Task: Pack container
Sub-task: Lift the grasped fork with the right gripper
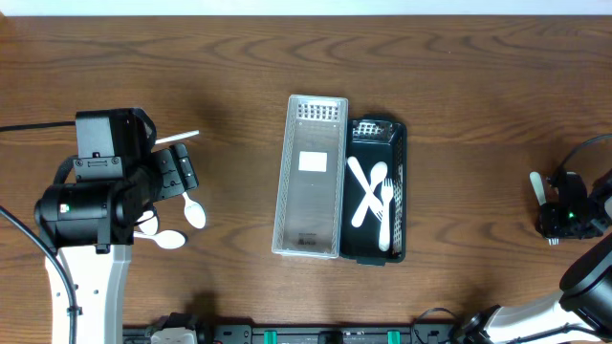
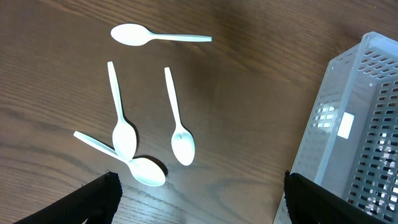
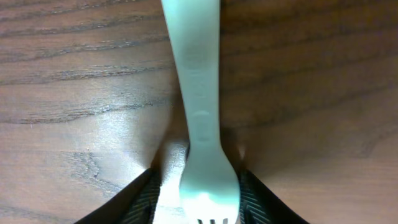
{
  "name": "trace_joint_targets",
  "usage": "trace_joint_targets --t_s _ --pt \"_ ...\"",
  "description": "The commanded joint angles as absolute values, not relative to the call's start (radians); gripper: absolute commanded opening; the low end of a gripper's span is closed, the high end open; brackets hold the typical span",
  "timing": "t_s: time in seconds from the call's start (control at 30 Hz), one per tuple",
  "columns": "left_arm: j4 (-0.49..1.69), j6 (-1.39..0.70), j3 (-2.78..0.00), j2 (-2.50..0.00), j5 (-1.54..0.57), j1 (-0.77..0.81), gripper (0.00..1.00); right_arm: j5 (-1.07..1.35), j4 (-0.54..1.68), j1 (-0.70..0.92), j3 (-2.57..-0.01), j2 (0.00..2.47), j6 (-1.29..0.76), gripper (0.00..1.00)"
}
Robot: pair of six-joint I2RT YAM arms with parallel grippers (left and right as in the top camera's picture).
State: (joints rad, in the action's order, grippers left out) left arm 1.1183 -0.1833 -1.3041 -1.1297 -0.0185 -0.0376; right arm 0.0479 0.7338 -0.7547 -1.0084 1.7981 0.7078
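Note:
A black container (image 1: 401, 143) lies mid-table with white cutlery (image 1: 373, 191) inside; a clear perforated tray (image 1: 311, 177) sits against its left side. Several white spoons (image 2: 177, 118) lie loose on the wood under my left gripper (image 2: 199, 199), which hangs open above them with nothing between its fingers. The clear tray (image 2: 354, 124) also shows at the right of the left wrist view. At the far right, my right gripper (image 3: 199, 180) is down at the table, its fingers closing on the head of a white fork (image 3: 196, 93). The fork's handle points away from the gripper.
The left arm's black body (image 1: 96, 191) covers part of the spoon pile; parts of four spoons (image 1: 191, 208) show beside it. The right gripper (image 1: 564, 215) is close to the table's right edge. Bare wood lies between the container and the right gripper.

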Motion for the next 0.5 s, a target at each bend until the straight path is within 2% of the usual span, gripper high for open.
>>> trace_joint_targets --t_s 0.0,0.1,0.2,0.37,0.47 --pt "1.120 -0.177 -1.313 -1.122 -0.007 -0.042 0.86 0.057 0.748 -0.761 -0.992 1.835 0.685 0.39" --pt "1.121 -0.177 -1.313 -1.122 -0.007 -0.042 0.86 0.057 0.748 -0.761 -0.992 1.835 0.685 0.35" --pt "1.121 -0.177 -1.313 -1.122 -0.007 -0.042 0.86 0.057 0.747 -0.760 -0.992 1.835 0.685 0.25" --pt "1.121 -0.177 -1.313 -1.122 -0.007 -0.042 0.86 0.059 0.746 -0.760 -0.992 1.835 0.673 0.20" --pt "1.121 -0.177 -1.313 -1.122 -0.007 -0.042 0.86 0.061 0.735 -0.760 -0.992 1.835 0.629 0.12"
